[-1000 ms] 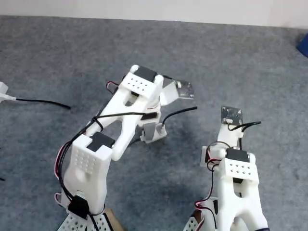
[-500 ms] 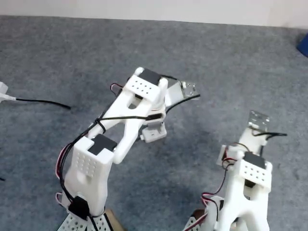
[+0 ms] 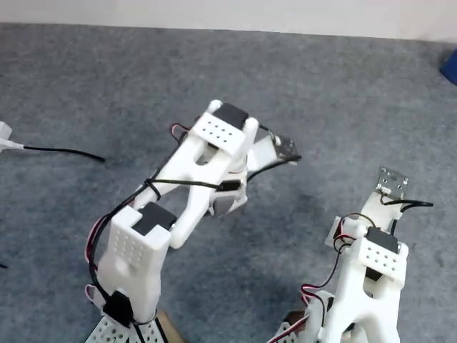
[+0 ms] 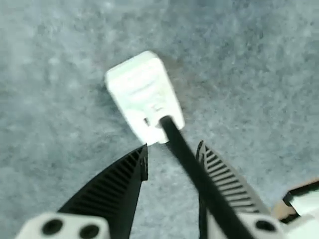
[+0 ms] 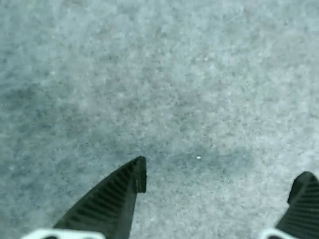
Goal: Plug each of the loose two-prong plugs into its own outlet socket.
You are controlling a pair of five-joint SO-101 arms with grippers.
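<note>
A white two-prong plug (image 4: 143,97) lies flat on the grey carpet just past my left gripper (image 4: 172,149). Its black cord (image 4: 194,172) runs back between the two fingers, closer to one of them. That gripper is open and the fingers do not touch the plug body. In the high view the left arm (image 3: 214,143) leans over the middle of the floor and covers this plug. My right gripper (image 5: 222,169) is open wide over bare carpet with nothing between its fingers. A second white plug (image 3: 3,137) with a black cord (image 3: 61,151) lies at the far left edge.
The right arm (image 3: 371,264) stands at the lower right. Grey carpet (image 3: 343,86) spreads all around. A blue object (image 3: 450,66) pokes in at the right edge. I see no outlet sockets.
The right arm has swung to the right, away from the left arm. The left arm's wrist has shifted a little to the right and down in the high view.
</note>
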